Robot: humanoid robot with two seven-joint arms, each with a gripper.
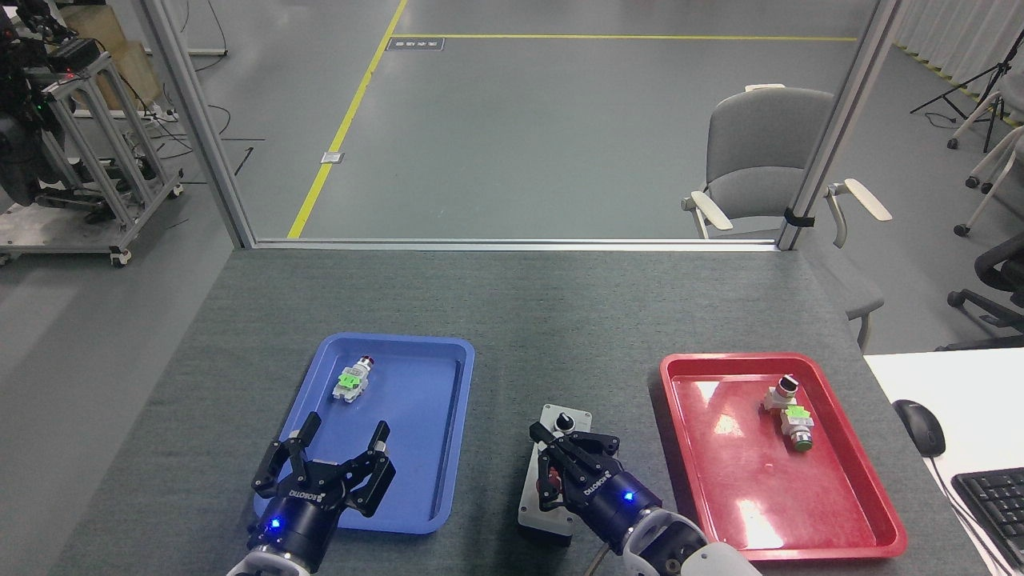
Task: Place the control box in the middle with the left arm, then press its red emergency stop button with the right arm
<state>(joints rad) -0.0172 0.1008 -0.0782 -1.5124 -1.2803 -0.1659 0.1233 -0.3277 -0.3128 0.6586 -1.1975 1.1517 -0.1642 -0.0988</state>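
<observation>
While right pincer (552,456) – clenched – covers it | control box (538,506) light-grey, dark-based | left pincer (344,432) released

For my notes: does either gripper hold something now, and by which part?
Nothing is held. Left gripper is open over the blue tray; right gripper, fingers together, is over the control box.

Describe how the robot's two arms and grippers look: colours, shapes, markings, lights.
Both grippers are black, with jointed linkage fingers and a small blue light on the cylindrical wrist. The left gripper carries white ROBOTIQ lettering across its body. The right gripper bears the same marking, and behind it the arm continues into a grey joint and a white shell.
</observation>
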